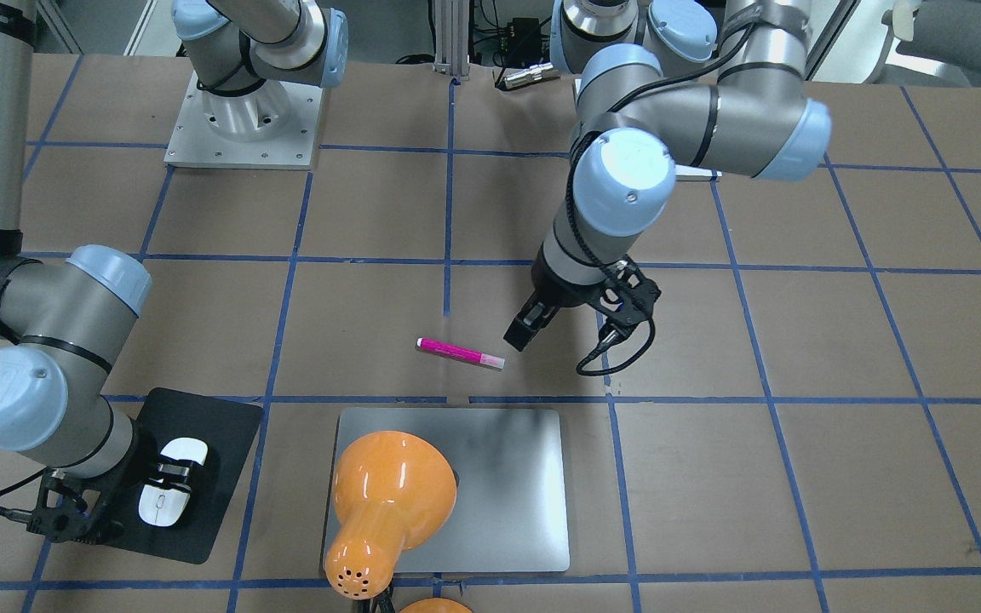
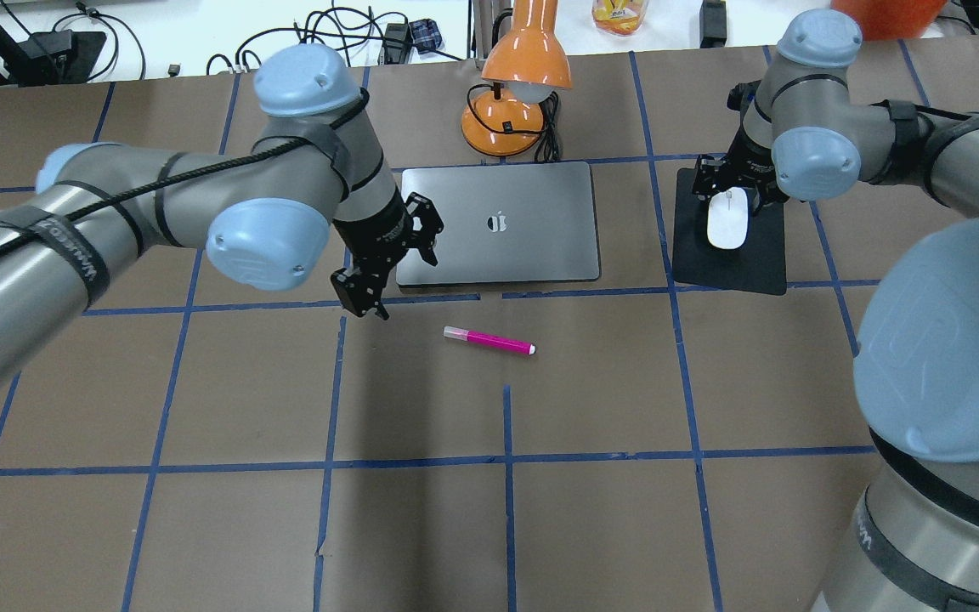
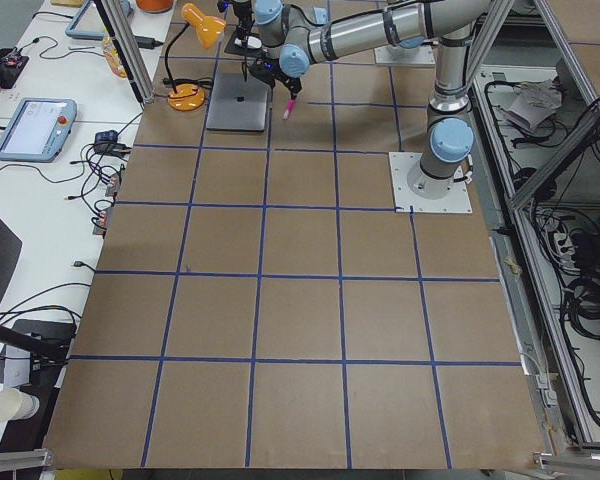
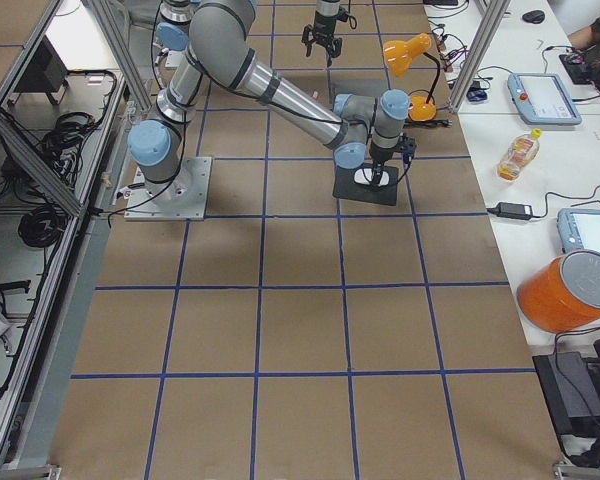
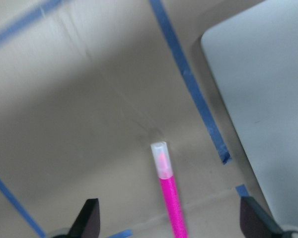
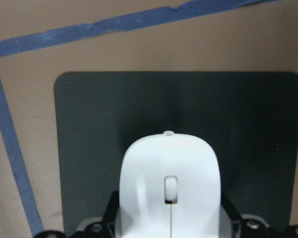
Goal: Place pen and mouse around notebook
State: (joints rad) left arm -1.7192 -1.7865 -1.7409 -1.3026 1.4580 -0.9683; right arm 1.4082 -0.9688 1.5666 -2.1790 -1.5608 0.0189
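The magenta pen [image 1: 459,352] lies flat on the brown table, a short way from the robot-side edge of the silver notebook [image 2: 532,229]. My left gripper [image 2: 364,302] hangs open just off the pen's pale-tipped end. In the left wrist view the pen [image 5: 169,198] runs between the two spread fingertips, untouched. The white mouse [image 2: 727,228] rests on a black pad [image 2: 736,268] to the right of the notebook. My right gripper [image 1: 174,470] straddles the mouse [image 6: 169,168], fingers against its sides.
An orange desk lamp [image 2: 523,76] stands behind the notebook, and in the front-facing view its shade [image 1: 388,494] covers part of the notebook. Blue tape lines grid the table. Cables and boxes sit beyond the far edge.
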